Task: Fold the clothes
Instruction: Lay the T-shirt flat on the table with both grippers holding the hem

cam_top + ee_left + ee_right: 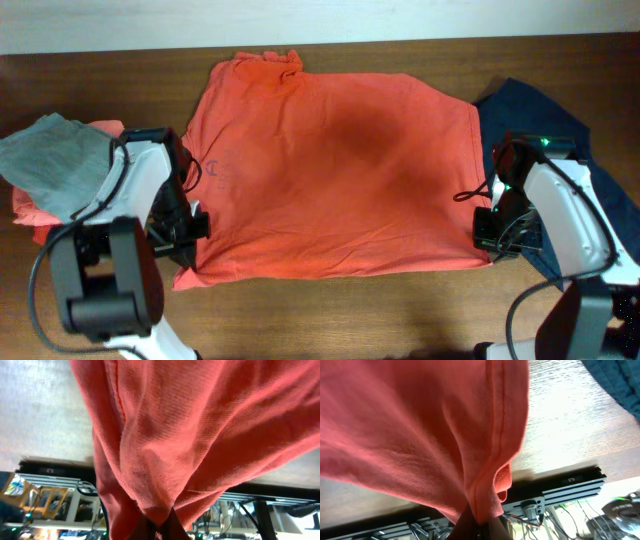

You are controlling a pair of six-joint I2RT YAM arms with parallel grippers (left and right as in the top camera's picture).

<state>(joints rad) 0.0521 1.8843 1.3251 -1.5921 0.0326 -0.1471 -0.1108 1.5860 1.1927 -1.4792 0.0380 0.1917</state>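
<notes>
The red-orange T-shirt (330, 165) lies spread flat across the table, printed side up, collar at the far left. My left gripper (190, 228) is shut on its near-left edge; in the left wrist view the cloth (175, 435) hangs bunched from the jaws (161, 532). My right gripper (484, 228) is shut on the near-right hem corner; in the right wrist view the hem (490, 460) runs into the jaws (482, 527). The fingertips are hidden by fabric.
A grey folded top (50, 160) lies on a coral-pink garment (35, 212) at the left edge. A dark blue garment (530, 115) lies at the right, under the right arm. Bare wooden table (350, 310) runs along the front.
</notes>
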